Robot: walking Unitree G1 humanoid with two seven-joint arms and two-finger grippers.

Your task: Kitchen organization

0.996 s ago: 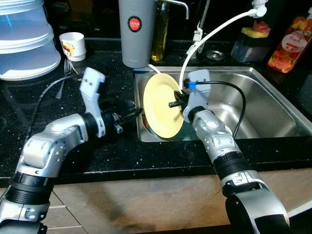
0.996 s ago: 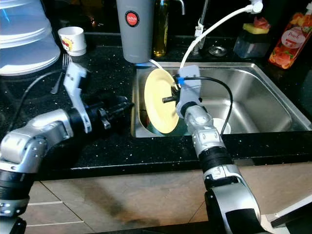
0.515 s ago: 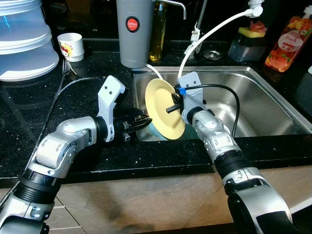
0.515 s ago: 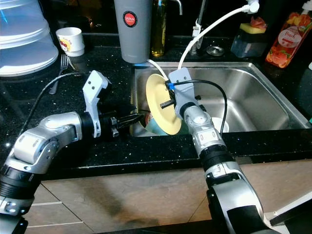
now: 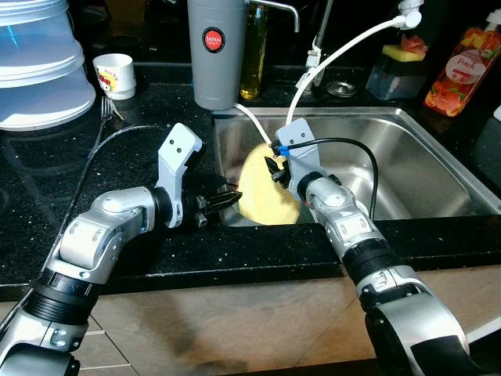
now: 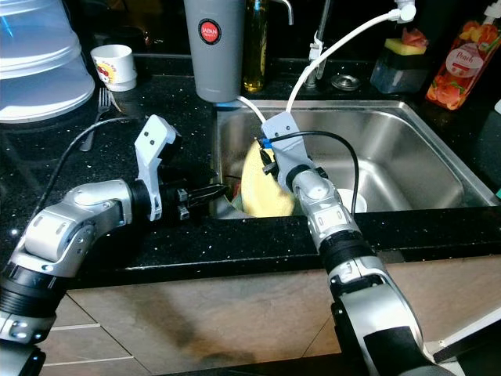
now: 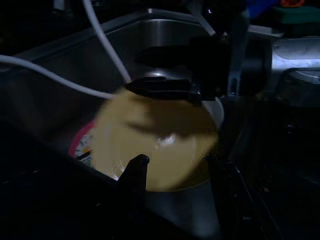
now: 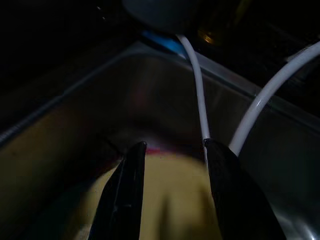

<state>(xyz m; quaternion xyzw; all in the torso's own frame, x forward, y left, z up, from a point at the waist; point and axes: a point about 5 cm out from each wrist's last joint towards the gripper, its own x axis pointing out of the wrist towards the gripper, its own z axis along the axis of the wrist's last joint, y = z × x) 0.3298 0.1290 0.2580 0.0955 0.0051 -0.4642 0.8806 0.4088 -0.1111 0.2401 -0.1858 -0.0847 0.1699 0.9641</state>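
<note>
A yellow plate [image 5: 266, 196] leans low against the left end of the steel sink [image 5: 407, 168], lying over other dishes, among them a pink one [image 7: 82, 145]. My right gripper [image 5: 274, 163] is at the plate's upper rim. In the right wrist view its fingers [image 8: 130, 170] are spread open, with the plate's face [image 8: 175, 200] showing beyond them. My left gripper [image 5: 227, 202] hovers over the counter at the sink's left lip, pointing at the plate. It is open and holds nothing; the plate [image 7: 155, 145] lies ahead of its fingertips.
A grey canister [image 5: 215, 51], an oil bottle [image 5: 252, 55] and white hoses [image 5: 337, 51] stand behind the sink. A white cup [image 5: 115, 72], a fork [image 5: 106, 117] and stacked white containers [image 5: 39, 63] sit on the left of the black counter. A sponge holder [image 5: 403, 66] and a red bottle [image 5: 458, 66] stand at the back right.
The plate has gone from upright above the sink to leaning low inside it, and my right gripper stayed at about the same height. My left gripper stayed at the sink's edge.
</note>
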